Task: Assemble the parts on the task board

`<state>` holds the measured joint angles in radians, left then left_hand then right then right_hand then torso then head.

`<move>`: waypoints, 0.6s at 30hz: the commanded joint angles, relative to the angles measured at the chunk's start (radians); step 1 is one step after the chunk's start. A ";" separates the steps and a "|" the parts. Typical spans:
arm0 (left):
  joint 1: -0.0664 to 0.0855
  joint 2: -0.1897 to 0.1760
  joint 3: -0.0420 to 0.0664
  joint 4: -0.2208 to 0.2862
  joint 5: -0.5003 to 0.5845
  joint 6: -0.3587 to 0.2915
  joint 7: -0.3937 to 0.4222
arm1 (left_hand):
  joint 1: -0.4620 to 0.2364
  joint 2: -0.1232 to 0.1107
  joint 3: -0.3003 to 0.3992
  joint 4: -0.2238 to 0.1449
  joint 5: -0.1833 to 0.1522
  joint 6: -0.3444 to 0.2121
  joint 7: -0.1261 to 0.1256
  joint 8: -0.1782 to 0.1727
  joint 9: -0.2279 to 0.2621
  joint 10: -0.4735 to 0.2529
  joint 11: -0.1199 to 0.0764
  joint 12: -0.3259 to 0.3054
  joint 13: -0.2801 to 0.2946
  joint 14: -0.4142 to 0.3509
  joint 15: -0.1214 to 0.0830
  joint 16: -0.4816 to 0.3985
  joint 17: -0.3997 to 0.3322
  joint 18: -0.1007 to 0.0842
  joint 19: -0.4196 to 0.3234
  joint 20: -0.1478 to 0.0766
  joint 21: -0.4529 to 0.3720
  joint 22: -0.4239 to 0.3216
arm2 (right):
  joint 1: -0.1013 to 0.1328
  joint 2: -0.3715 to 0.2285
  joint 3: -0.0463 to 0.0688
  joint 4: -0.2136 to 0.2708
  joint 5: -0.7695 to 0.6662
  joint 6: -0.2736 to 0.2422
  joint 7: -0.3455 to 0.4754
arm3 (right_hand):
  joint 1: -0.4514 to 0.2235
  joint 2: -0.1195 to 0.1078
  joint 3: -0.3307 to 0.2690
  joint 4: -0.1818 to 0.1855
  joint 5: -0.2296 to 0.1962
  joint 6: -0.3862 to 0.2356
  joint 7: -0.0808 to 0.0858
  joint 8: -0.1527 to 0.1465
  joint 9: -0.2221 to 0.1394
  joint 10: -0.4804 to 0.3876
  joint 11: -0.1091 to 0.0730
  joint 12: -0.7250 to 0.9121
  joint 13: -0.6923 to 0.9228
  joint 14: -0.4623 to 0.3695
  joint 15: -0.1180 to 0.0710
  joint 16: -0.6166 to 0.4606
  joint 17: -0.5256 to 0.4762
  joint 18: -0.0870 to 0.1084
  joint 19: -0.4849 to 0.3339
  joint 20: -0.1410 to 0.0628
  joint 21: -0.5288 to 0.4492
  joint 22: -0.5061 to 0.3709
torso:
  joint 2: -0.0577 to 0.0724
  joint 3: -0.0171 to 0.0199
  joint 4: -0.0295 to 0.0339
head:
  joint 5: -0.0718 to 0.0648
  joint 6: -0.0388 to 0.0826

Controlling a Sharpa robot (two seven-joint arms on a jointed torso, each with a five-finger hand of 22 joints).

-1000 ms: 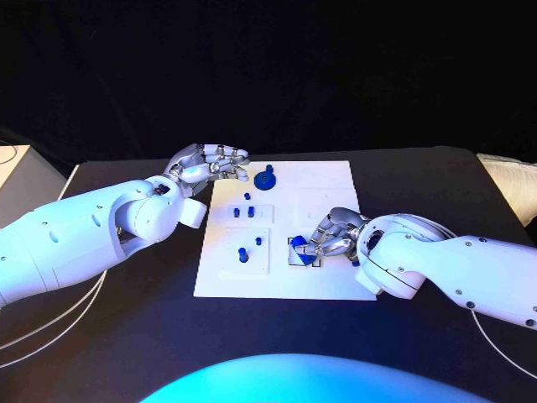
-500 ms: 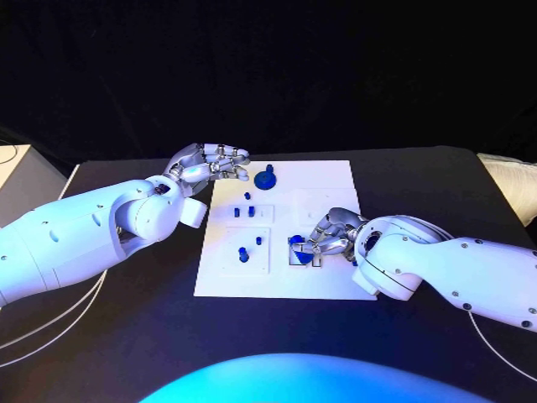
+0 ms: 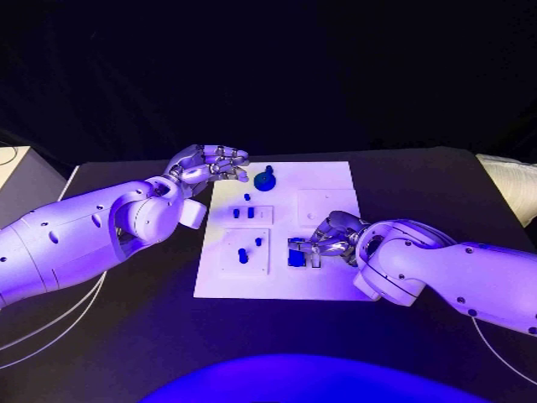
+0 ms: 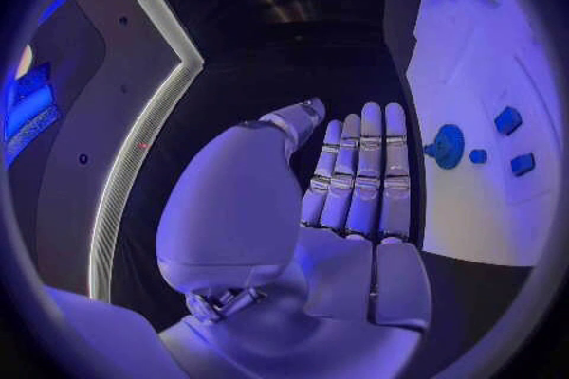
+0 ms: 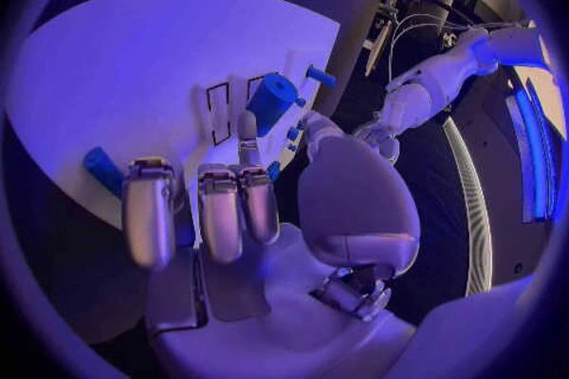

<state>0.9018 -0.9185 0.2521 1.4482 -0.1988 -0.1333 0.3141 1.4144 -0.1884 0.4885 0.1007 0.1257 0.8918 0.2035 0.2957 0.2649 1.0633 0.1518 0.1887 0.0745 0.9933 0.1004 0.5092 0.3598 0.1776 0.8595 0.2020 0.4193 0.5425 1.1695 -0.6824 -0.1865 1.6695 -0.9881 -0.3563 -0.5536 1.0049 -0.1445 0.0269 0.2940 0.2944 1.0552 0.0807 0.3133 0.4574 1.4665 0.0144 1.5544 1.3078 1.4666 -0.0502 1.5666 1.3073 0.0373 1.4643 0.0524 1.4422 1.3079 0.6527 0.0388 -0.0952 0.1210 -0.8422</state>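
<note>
My right hand [image 3: 323, 241] is curling fingers down on a blue part [image 3: 298, 254] at the task board [image 3: 329, 180]'s near right; whether it's actually gripping, I cannot tell. My left hand [image 3: 208, 163] is hovering at the far left edge, fingers straight and side by side, holding nothing.

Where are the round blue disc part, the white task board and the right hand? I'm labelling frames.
Round blue disc part [image 3: 263, 179]: head view, on its flat face.
White task board [image 3: 329, 180]: head view, bare far corner.
Right hand [image 3: 320, 242]: head view, on its knuckles.

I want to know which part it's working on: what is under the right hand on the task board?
Under the right hand a blue part sticks out at its fingers, on the white task board. The hand covers whether the fingers grip it and the board beneath.
</note>
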 commanded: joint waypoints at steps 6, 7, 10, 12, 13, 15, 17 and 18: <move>0.000 0.000 0.001 0.002 0.005 0.015 0.006 | 0.001 0.007 -0.002 -0.003 0.002 0.008 -0.001 -0.002 0.000 0.001 -0.004 0.006 0.002 -0.007 -0.002 -0.005 0.001 0.001 0.005 0.005 -0.004 -0.001 | -0.002 -0.028 0.000 0.015 -0.017 0.009 0.018 | 0.013 0.030 -0.034 -0.001 -0.008 -0.012 0.000 0.009 0.002 0.091 -0.009 -0.006 0.246 0.104 -0.008 0.004 0.263 -0.013 0.078 -0.006 0.000 0.231 | 0.000 0.0004 -0.0009 | 0.001 0.000; 0.000 0.000 0.001 0.002 0.005 0.015 0.006 | 0.001 0.007 -0.002 -0.003 0.002 0.008 -0.001 -0.002 0.000 0.001 -0.004 0.006 0.002 -0.007 -0.002 -0.005 0.001 0.001 0.005 0.005 -0.004 -0.001 | -0.002 -0.032 0.000 0.017 -0.018 0.009 0.021 | 0.019 0.034 -0.035 -0.001 -0.005 -0.012 0.000 0.010 0.002 0.092 -0.009 -0.006 0.246 0.104 -0.008 0.004 0.263 -0.013 0.078 -0.006 -0.001 0.231 | 0.000 0.0005 -0.0005 | 0.001 0.000; 0.000 0.000 0.001 0.001 0.005 0.015 0.006 | 0.001 0.007 -0.002 -0.003 0.002 0.008 -0.001 -0.002 0.000 0.001 -0.004 0.006 0.002 -0.007 -0.002 -0.005 0.001 0.001 0.005 0.005 -0.004 -0.001 | -0.002 -0.045 0.000 0.024 -0.020 0.010 0.037 | 0.058 0.046 -0.033 -0.004 0.016 -0.014 0.000 0.012 0.002 0.092 -0.009 -0.005 0.247 0.104 -0.008 0.004 0.263 -0.014 0.078 -0.006 0.000 0.231 | 0.000 0.0008 -0.0004 | 0.001 0.000; 0.000 0.000 0.001 0.001 0.005 0.015 0.006 | 0.001 0.007 -0.002 -0.003 0.002 0.008 -0.001 -0.002 0.000 0.001 -0.004 0.006 0.002 -0.007 -0.002 -0.005 0.001 0.001 0.005 0.005 -0.004 -0.001 | -0.002 -0.059 0.000 0.032 -0.021 0.010 0.064 | 0.113 0.046 -0.028 -0.008 0.019 -0.007 -0.004 0.022 0.005 0.094 -0.012 -0.002 0.250 0.104 -0.011 0.004 0.263 -0.015 0.080 -0.008 0.007 0.233 | 0.000 0.0001 -0.0002 | 0.001 -0.001; 0.000 0.000 0.001 0.001 0.005 0.015 0.005 | 0.001 0.007 -0.002 -0.003 0.002 0.008 -0.001 -0.002 0.000 0.001 -0.004 0.006 0.002 -0.007 -0.002 -0.005 0.001 0.001 0.005 0.005 -0.004 -0.001 | -0.002 -0.065 0.000 0.036 -0.022 0.009 0.076 | 0.154 0.042 -0.024 -0.014 0.004 -0.003 -0.007 0.027 0.006 0.095 -0.015 0.000 0.251 0.104 -0.013 0.004 0.263 -0.016 0.081 -0.010 0.012 0.234 | 0.000 -0.0002 -0.0001 | 0.002 -0.001; 0.000 0.000 0.001 0.000 0.005 0.016 0.005 | 0.001 0.007 -0.002 -0.003 0.002 0.008 -0.001 -0.002 0.000 0.001 -0.004 0.006 0.002 -0.007 -0.002 -0.005 0.001 0.001 0.005 0.005 -0.004 -0.001 | -0.002 -0.075 0.000 0.043 -0.022 0.009 0.100 | 0.207 0.035 -0.018 -0.011 -0.059 -0.001 -0.010 0.034 0.007 0.098 -0.017 0.004 0.254 0.104 -0.015 0.004 0.263 -0.017 0.082 -0.012 0.017 0.235 | 0.000 -0.0001 -0.0003 | 0.003 -0.001; 0.000 0.000 0.001 0.000 0.005 0.016 0.005 | 0.001 0.007 -0.002 -0.003 0.002 0.008 -0.001 -0.002 0.000 0.001 -0.004 0.006 0.002 -0.007 -0.002 -0.005 0.001 0.001 0.005 0.005 -0.004 -0.001 | -0.002 -0.082 0.001 0.050 -0.022 0.009 0.119 | 0.239 0.025 -0.008 -0.010 -0.098 0.005 -0.012 0.041 0.008 0.099 -0.020 0.007 0.256 0.104 -0.017 0.004 0.263 -0.018 0.083 -0.013 0.024 0.237 | 0.000 0.0001 -0.0010 | 0.005 -0.001; 0.000 0.000 0.001 0.000 0.005 0.016 0.005 | 0.001 0.007 -0.002 -0.003 0.002 0.008 -0.001 -0.002 0.000 0.001 -0.004 0.006 0.002 -0.007 -0.002 -0.005 0.001 0.001 0.005 0.005 -0.004 -0.001 | -0.002 -0.085 0.001 0.054 -0.023 0.009 0.129 | 0.255 0.018 -0.005 -0.010 -0.104 0.009 -0.014 0.046 0.009 0.100 -0.021 0.009 0.258 0.104 -0.018 0.004 0.263 -0.018 0.084 -0.014 0.027 0.238 | 0.000 0.0006 -0.0014 | 0.005 -0.001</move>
<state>0.9018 -0.9195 0.2521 1.4470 -0.1987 -0.1331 0.3135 1.4144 -0.1884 0.4885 0.1007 0.1257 0.8918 0.2035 0.2957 0.2649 1.0633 0.1518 0.1887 0.0745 0.9933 0.1004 0.5092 0.3597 0.1776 0.8595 0.2020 0.4193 0.5425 1.1681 -0.7653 -0.1861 1.7152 -0.9972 -0.3558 -0.4974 1.2499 -0.1237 0.0174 0.2854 0.1961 1.0605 0.0683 0.3563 0.4653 1.4647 0.0016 1.5607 1.3076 1.4640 -0.0602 1.5666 1.3073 0.0374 1.4645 0.0445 1.4661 1.3077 0.6525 0.0390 -0.0957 0.1244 -0.8432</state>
